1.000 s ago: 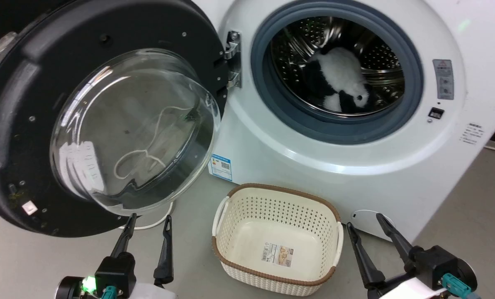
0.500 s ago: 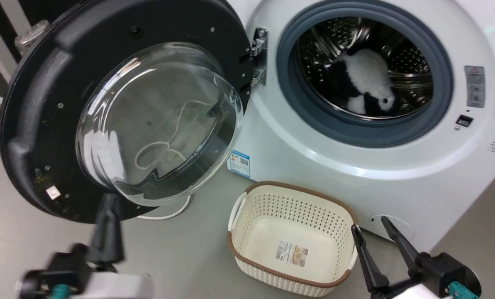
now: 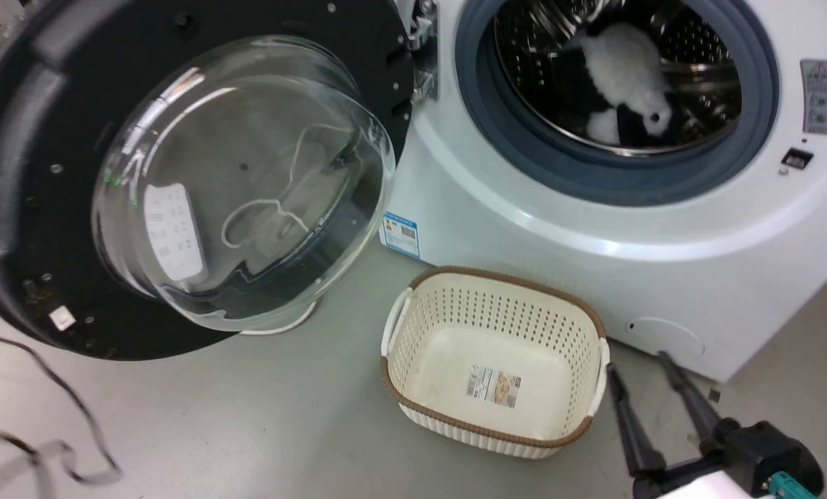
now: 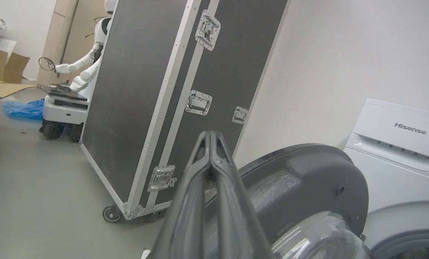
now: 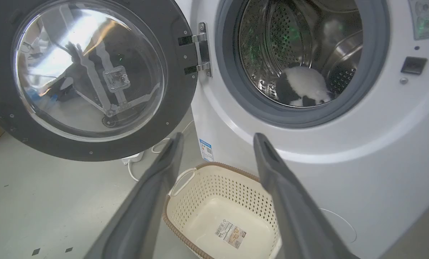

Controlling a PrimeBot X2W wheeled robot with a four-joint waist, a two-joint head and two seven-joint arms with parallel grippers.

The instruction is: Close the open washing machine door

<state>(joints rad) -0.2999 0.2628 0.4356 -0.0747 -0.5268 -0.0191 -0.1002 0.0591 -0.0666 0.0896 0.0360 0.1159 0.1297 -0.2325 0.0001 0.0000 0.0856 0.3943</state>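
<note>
Left gripper (image 4: 211, 135) has gone from its place under the door (image 3: 25, 138), where it stood a second ago with fingers apart; now its fingers are pressed together with nothing between them; in the left wrist view they rise before the grey inner side of the door and point toward a black case (image 4: 135, 90), and whether they touch the door I cannot tell; the head camera has also turned since then. The door is swung wide open to the left of the washer (image 3: 524, 229), hanging on its hinge (image 3: 421, 31); its glass bowl (image 3: 240, 180) bulges toward the camera; the drum (image 3: 538, 69) is uncovered, with a black and white plush toy (image 3: 624, 62) inside. The right gripper (image 3: 638, 365) has its fingers spread wide and holds nothing; it is low above the floor (image 3: 281, 416), just beside the right end of the basket (image 3: 496, 305), with tips near the round cover (image 3: 663, 337) of the washer.
</note>
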